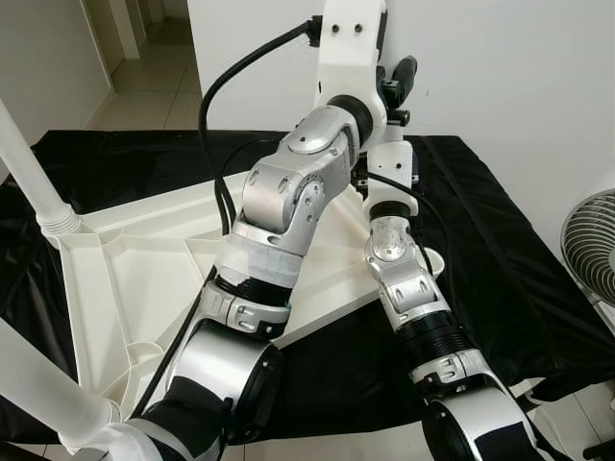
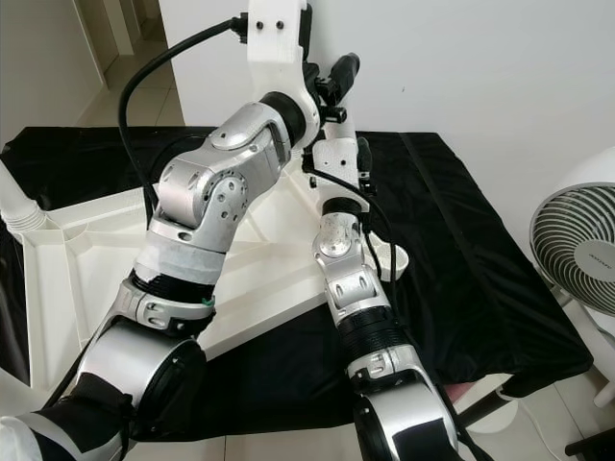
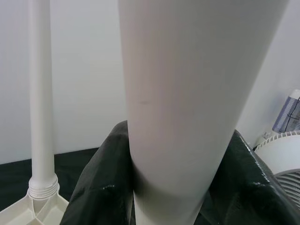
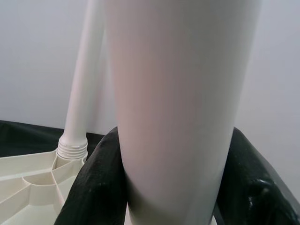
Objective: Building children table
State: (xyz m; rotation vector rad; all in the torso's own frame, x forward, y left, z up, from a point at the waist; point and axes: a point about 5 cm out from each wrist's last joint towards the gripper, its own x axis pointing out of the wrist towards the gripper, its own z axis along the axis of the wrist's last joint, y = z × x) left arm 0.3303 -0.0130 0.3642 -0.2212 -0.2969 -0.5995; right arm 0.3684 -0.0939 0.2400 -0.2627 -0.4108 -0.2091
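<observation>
The white children's table [image 1: 144,259] lies upside down on a black cloth [image 1: 500,250]. Two white legs stand in its near-left corners [image 1: 34,178] [image 1: 43,389]. Both arms reach to the far corner. My left gripper [image 3: 173,187] is shut on a thick white table leg [image 3: 187,93], with black fingers [image 3: 96,187] on either side. Lower on the same leg [image 4: 178,93], my right gripper [image 4: 173,192] is shut too. In the eye views the arms hide most of this leg. An open round socket [image 2: 392,257] shows at the table's right corner.
A white fan [image 2: 577,250] stands on the floor to the right of the cloth. A white wall rises close behind the table. A doorway opens at the far left [image 1: 144,48]. The cloth's front edge hangs near my body.
</observation>
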